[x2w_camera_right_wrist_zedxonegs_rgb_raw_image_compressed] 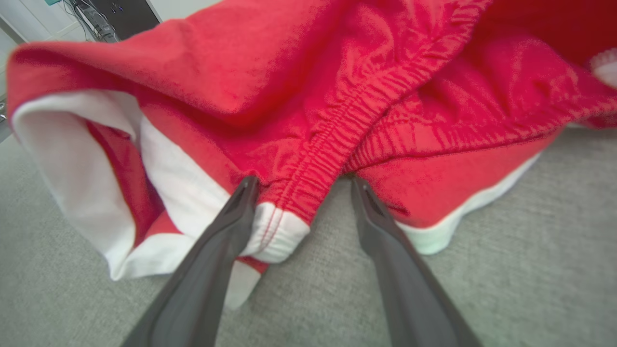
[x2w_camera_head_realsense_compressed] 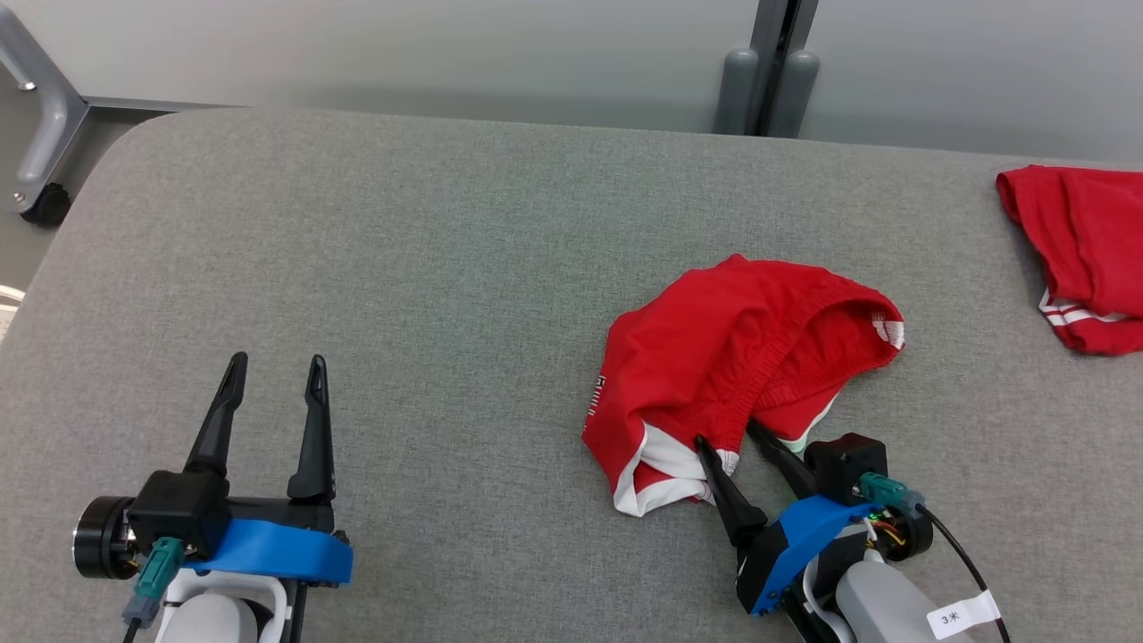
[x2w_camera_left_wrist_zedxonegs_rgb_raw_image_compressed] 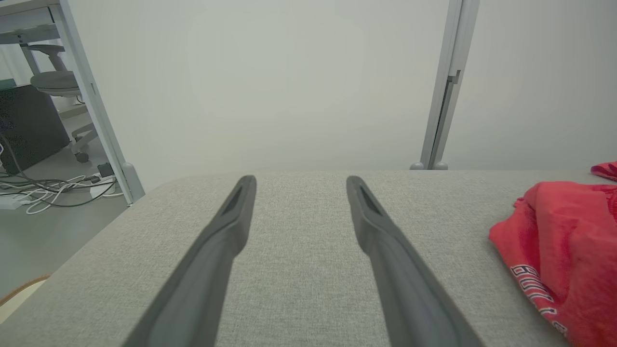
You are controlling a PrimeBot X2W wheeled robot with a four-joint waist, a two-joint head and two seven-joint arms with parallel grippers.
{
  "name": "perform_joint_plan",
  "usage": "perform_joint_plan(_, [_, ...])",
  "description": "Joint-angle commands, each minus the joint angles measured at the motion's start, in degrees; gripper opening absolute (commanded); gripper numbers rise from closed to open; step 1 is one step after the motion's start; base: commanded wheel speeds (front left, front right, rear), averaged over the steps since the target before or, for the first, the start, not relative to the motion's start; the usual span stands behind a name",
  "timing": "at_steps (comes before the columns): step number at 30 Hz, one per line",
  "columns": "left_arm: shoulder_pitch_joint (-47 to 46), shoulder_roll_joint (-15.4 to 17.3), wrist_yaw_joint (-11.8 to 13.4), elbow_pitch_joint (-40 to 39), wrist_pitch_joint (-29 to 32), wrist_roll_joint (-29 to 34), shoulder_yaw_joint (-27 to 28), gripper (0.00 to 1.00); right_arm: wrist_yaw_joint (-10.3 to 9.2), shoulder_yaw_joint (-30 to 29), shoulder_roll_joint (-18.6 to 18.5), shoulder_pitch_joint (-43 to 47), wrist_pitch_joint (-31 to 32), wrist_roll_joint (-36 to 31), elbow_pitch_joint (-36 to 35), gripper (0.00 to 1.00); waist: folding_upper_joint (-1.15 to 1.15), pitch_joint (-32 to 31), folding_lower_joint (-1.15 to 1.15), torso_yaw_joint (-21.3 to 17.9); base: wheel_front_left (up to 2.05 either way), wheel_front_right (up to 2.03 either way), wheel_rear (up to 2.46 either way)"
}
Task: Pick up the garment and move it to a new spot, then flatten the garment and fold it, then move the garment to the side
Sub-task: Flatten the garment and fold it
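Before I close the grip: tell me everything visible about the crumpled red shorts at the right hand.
The red fabric shorts with white trim lie crumpled, not flattened, on the grey cloth table. A gathered elastic waistband runs through the heap; white lettering marks one side. The open right hand straddles the waistband's near end, its fingertips at the cloth.

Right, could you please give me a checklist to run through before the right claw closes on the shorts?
1. Right claw open: ok.
2. Waistband of the red shorts between its fingers: ok.
3. Left claw open, apart from the cloth: ok.
4. Shorts lying flat: not ok, crumpled.
5. Second red garment apart from the shorts: ok.
6. Fingertips touching the table: cannot tell.
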Motion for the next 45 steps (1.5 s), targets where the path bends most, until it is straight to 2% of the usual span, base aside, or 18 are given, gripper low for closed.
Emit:
perform_joint_plan(1, [-0.77,0.21,-0.08,0.16,-0.26,-0.35,-0.24,1.00,0.01,0.18,-0.15,-0.82,-0.21,0.58,0.47,1.00,-0.01,0.28,-0.01,0.22,0.00,0.00,0.00])
perform_joint_plan(9, [-1.54,0.30,-0.08,0.90,-0.26,-0.64,-1.27,1.00,0.02,4.56,-0.03,-1.34,-0.10,6.75,2.07,1.00,-0.01,0.79,-0.01,0.93,0.00,0.00,0.00])
perform_joint_plan(10, [-1.59,0.35,-0.08,1.00,-0.27,-0.71,-1.44,1.00,0.02,5.40,-0.04,-1.30,-0.08,7.51,2.39,0.45,-0.01,0.75,-0.01,1.01,0.00,0.00,0.00])
perform_joint_plan(11, [-1.65,0.36,-0.08,1.07,-0.27,-0.74,-1.55,1.00,0.02,6.30,-0.04,-1.23,-0.07,8.19,2.75,0.25,-0.01,0.72,-0.01,1.03,0.00,0.00,0.00])
perform_joint_plan(12, [-1.66,0.36,-0.08,1.14,-0.26,-0.72,-1.62,1.00,0.02,7.02,-0.05,-1.22,-0.07,8.84,3.05,0.00,-0.01,0.65,-0.01,1.05,0.00,0.00,0.00])
perform_joint_plan(17, [-1.11,0.26,-0.08,1.60,-0.27,-0.97,-1.64,1.00,0.02,6.91,-0.13,-2.13,-0.09,8.43,2.38,0.00,-0.01,-0.34,-0.01,0.80,0.00,0.00,0.00])
perform_joint_plan(25, [-0.60,-0.32,-0.09,1.75,-0.27,-1.19,-2.03,1.00,0.02,7.86,-0.10,-5.13,-0.14,4.51,-5.22,0.00,-0.01,-2.11,-0.01,0.85,0.00,0.00,0.00])
perform_joint_plan(30, [-0.93,-0.25,-0.09,1.62,-0.26,-1.57,-1.83,1.00,0.02,12.21,-0.13,-9.85,-0.14,5.14,-9.30,0.00,-0.01,-2.45,-0.01,1.57,0.00,0.00,0.00])
perform_joint_plan(39, [-2.10,-0.11,-0.09,1.67,-0.26,-2.04,-1.42,1.00,0.02,20.51,-0.13,-20.61,-0.14,10.39,-15.77,0.00,-0.01,-1.86,-0.01,3.54,0.00,0.00,0.00])
perform_joint_plan(45, [-2.03,-0.34,-0.09,1.44,-0.26,-2.04,-0.34,1.00,0.02,24.32,-0.13,-22.32,-0.14,12.92,-20.10,0.00,-0.01,-1.81,-0.01,3.85,0.00,0.00,0.00])
